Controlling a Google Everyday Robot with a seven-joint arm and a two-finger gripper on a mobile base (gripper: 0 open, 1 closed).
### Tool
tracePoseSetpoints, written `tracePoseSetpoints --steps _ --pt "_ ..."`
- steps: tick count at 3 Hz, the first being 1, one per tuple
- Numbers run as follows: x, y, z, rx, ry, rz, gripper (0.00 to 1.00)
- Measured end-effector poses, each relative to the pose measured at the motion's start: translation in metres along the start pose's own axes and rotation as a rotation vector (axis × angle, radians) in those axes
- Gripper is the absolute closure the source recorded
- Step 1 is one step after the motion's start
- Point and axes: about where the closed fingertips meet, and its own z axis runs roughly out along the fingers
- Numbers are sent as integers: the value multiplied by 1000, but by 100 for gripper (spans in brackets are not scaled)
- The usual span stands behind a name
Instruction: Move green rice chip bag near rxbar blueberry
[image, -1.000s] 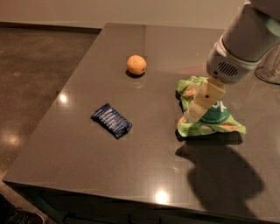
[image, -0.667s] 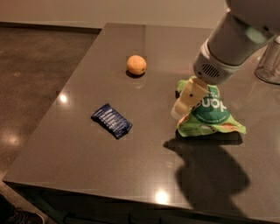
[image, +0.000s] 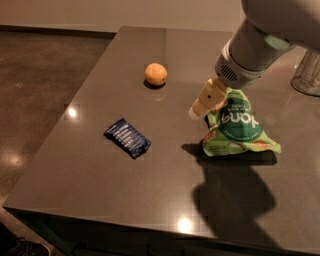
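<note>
The green rice chip bag (image: 239, 126) is light green with a dark green round logo. It stands upright at the right of the table, its top close to my open gripper (image: 212, 103). Its lower edge is on the tabletop, over a dark shadow. One cream finger (image: 204, 101) shows on the bag's left side; the other is hidden behind the gripper. The rxbar blueberry (image: 127, 137), a small flat dark-blue wrapper, lies on the left part of the table, well left of the bag and gripper.
A round orange fruit (image: 156, 74) sits toward the back of the table, between the bar and the gripper. A clear glass container (image: 307, 75) stands at the far right edge. The grey table (image: 100, 185) ends close in front and at the left.
My arm has swung left. The bag still rests on the table in about the same place. The bar and the orange have not moved.
</note>
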Motion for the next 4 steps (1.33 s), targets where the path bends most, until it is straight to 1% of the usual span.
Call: tracePoseSetpoints --steps 1,2,3,4 --pt "0 -26 1 49 11 59 0" --pt "12 -50 8 74 56 113 0" --pt "32 -59 26 66 127 146 0" --pt "52 -56 43 26 198 148 0"
